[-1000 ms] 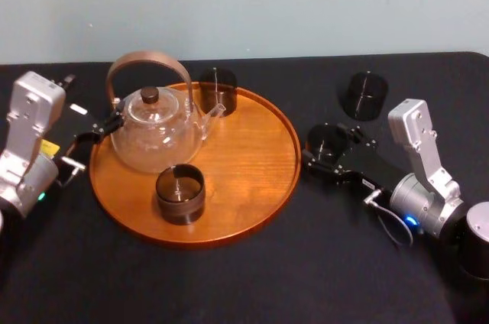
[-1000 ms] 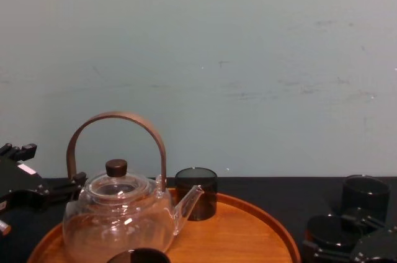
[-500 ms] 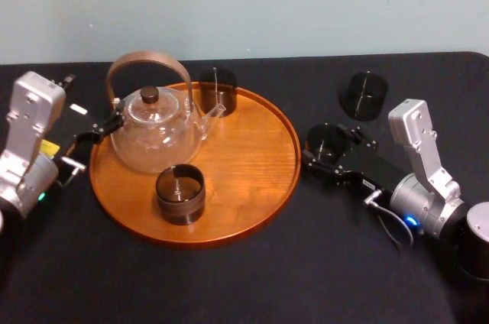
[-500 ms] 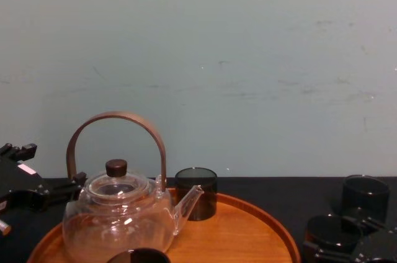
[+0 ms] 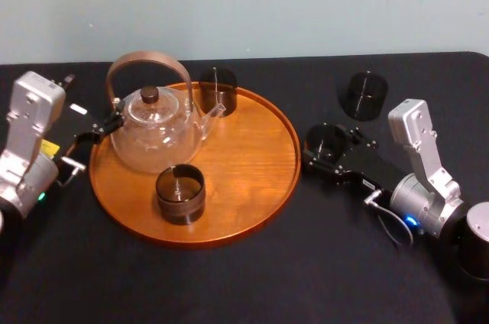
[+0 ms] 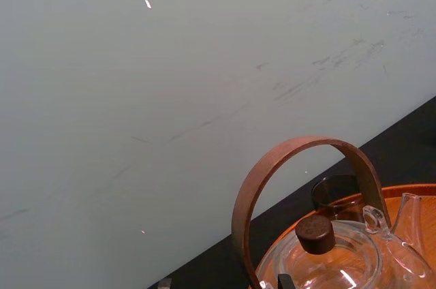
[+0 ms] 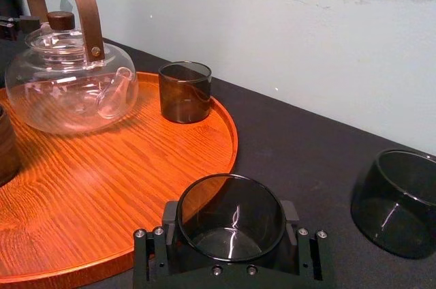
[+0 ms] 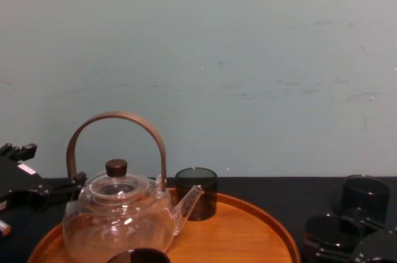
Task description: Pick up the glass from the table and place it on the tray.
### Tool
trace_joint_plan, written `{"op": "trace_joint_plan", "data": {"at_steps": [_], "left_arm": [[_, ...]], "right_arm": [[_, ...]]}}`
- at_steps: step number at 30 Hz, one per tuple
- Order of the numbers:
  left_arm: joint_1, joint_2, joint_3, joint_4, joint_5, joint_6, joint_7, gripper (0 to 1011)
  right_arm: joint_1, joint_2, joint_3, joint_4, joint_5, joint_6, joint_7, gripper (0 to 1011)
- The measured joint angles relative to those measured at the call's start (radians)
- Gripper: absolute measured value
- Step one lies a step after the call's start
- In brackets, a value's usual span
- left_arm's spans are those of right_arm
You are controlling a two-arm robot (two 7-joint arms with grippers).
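right gripper point(image 5: 325, 153) clamped round glass point(image 7: 230, 224) beside tray point(image 5: 252, 186), teapot point(image 5: 153, 134), front cup point(image 5: 180, 194), back cup point(image 5: 218, 90) on it, second glass point(image 5: 364, 95) behind, left gripper point(image 5: 107, 125) by teapot

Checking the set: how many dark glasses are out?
4. On the tray: a back glass by the teapot's spout and a front glass. A third glass sits between the fingers of the right gripper beside the tray; a fourth glass stands on the table.
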Motion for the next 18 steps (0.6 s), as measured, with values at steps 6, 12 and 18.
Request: {"op": "trace_joint_plan", "data": {"at_steps": [6,12,18], "left_arm": [[0.000,0.000,0.000,0.000,0.000,0.000,0.000,1009],[0.000,0.000,0.000,0.000,0.000,0.000,0.000,1009],[0.000,0.000,0.000,0.000,0.000,0.000,0.000,1010]], "right_arm": [[0.000,0.000,0.000,0.000,0.000,0.000,-0.001,905],[0.000,0.000,0.000,0.000,0.000,0.001,-0.001,905],[0.000,0.000,0.000,0.000,0.000,0.001,-0.001,905]]}}
